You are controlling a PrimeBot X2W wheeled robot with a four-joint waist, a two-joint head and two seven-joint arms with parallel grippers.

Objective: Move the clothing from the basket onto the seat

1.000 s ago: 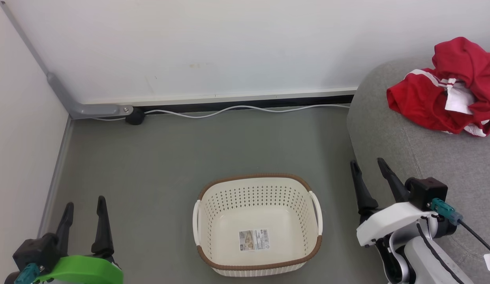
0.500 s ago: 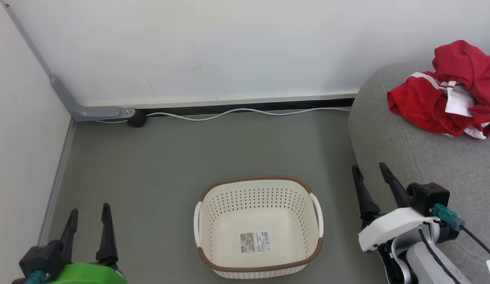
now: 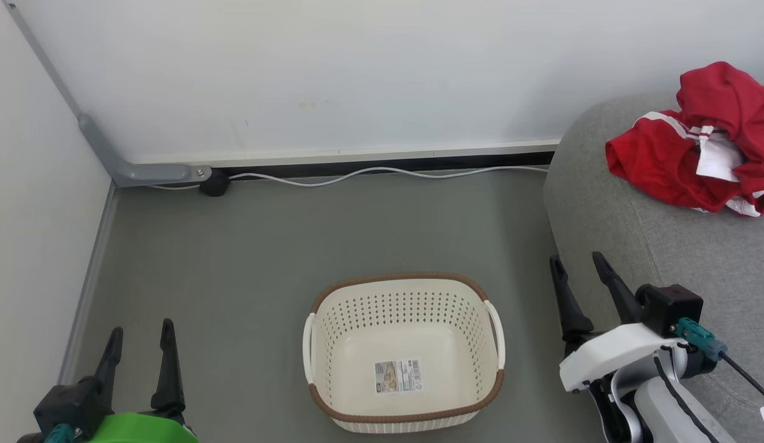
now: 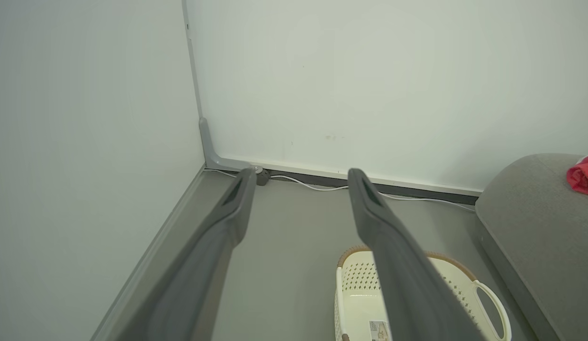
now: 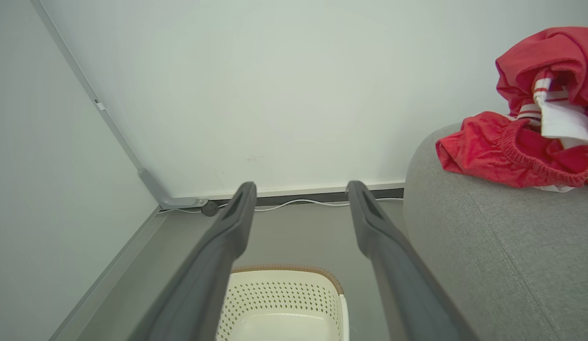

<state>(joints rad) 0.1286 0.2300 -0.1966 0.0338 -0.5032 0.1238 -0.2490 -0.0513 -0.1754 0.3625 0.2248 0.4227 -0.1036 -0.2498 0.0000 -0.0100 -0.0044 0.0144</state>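
Observation:
The red clothing with white stripes lies bunched on the grey sofa seat at the upper right; the right wrist view has the clothing on the seat too. The cream basket stands on the floor at bottom centre, holding nothing but its barcode sticker. My left gripper hangs open at the lower left, well left of the basket. My right gripper is open beside the sofa's front edge, right of the basket, nothing between its fingers. In the left wrist view, the basket sits under the right finger.
A white cable runs along the skirting at the back wall, passing a round black foot toward the left corner. A grey conduit climbs the left corner. Grey floor stretches between wall and basket.
The head camera has shifted a little, so the whole picture sits lower. Both grippers stay open and hold nothing; the clothing and basket have not moved.

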